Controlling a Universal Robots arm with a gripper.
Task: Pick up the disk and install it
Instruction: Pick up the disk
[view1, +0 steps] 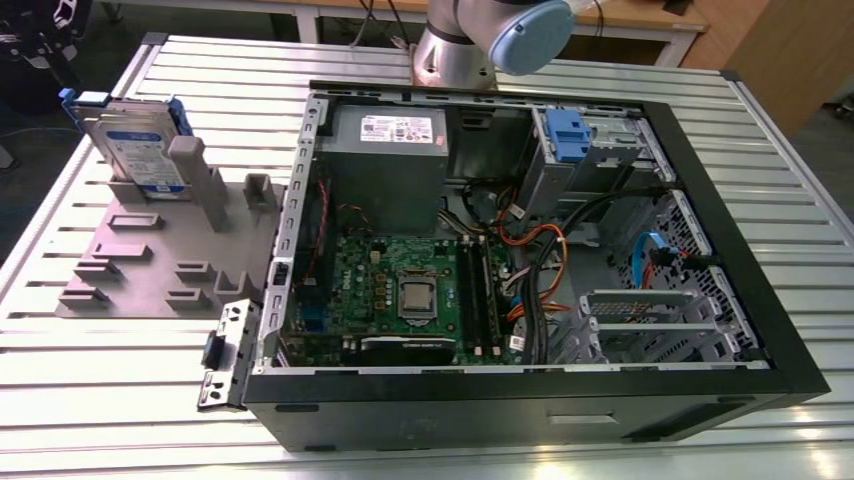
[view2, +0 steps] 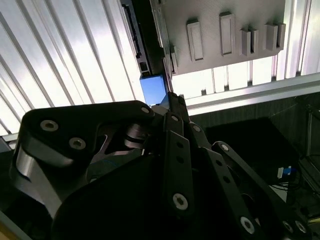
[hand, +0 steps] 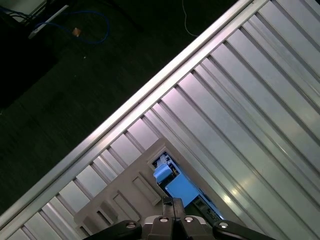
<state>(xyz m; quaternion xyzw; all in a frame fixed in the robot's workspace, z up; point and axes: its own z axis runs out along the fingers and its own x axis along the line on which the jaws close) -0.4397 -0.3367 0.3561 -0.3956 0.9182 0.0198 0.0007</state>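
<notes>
Disk (view1: 134, 150) stands on edge, upright, in grey fixture (view1: 147, 262) on table (view1: 747, 150), at exterior view's left of open computer case (view1: 534, 395), well apart from its drive bay. In both wrist views disk's blue carrier top (hand: 181, 192) lies straight ahead of end effector (hand: 172, 202), just past fingertips, not touching. End effector looks pressed together, pinching nothing. Single arm only.

A ribbed aluminium table (view1: 120, 420) of long parallel slats throws back bright glare. Past its edge, the first wrist view shows a dark floor (hand: 75, 100) with a loose blue cable (hand: 97, 22). A wooden desk (view1: 641, 15) stands behind the table.
</notes>
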